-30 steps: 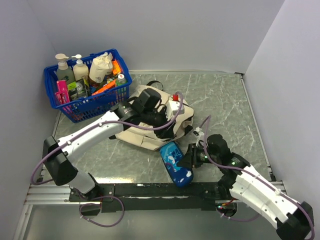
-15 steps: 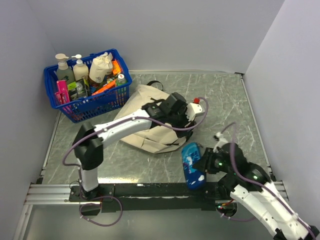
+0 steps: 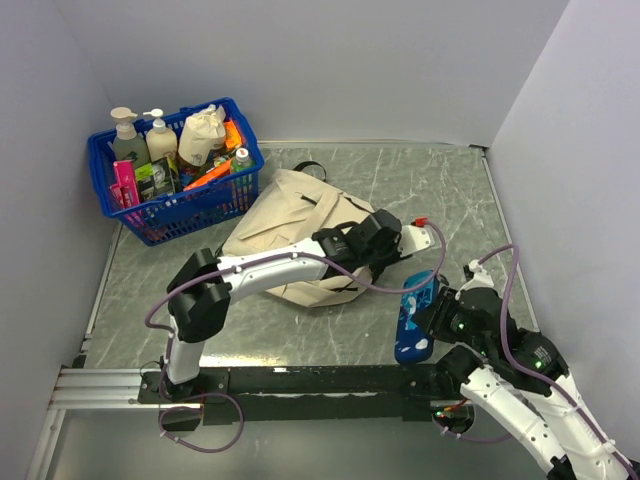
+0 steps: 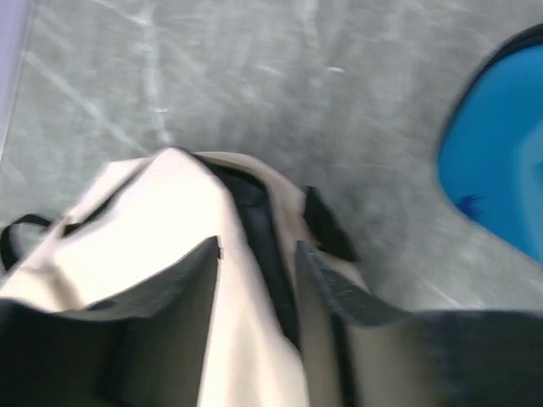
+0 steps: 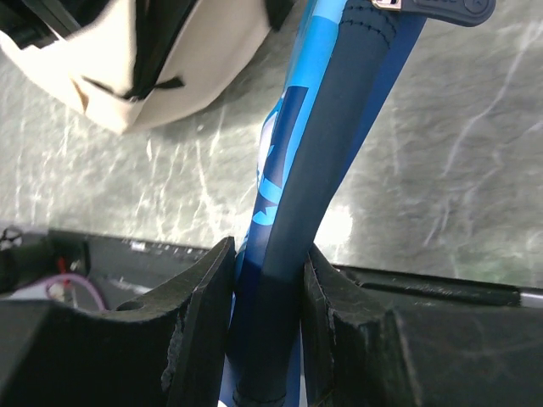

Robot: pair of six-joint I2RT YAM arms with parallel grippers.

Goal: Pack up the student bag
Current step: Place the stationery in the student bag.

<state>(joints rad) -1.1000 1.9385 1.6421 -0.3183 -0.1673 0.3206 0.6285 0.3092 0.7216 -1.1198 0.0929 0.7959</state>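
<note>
The student bag (image 3: 280, 220), cream with black zipper trim, lies flat in the middle of the table. My left gripper (image 3: 388, 240) reaches across to its right end. In the left wrist view the gripper (image 4: 257, 254) is partly open at a raised fold of the bag (image 4: 153, 212), with cream fabric and the black zipper filling the gap between its jaws. My right gripper (image 3: 432, 318) is shut on a blue pencil case (image 3: 413, 318) and holds it on edge just right of the bag. The right wrist view shows the case (image 5: 318, 153) clamped in the gripper (image 5: 267, 254), with the bag (image 5: 119, 76) beyond.
A blue plastic basket (image 3: 190, 210) with bottles, a small cloth pouch and other items stands at the back left, close to the bag's far corner. Grey walls enclose the table on three sides. The black rail with the arm bases runs along the near edge.
My left gripper has slid right along the bag to its right end, its jaws partly open. My right arm has carried the pencil case right and turned it on edge.
</note>
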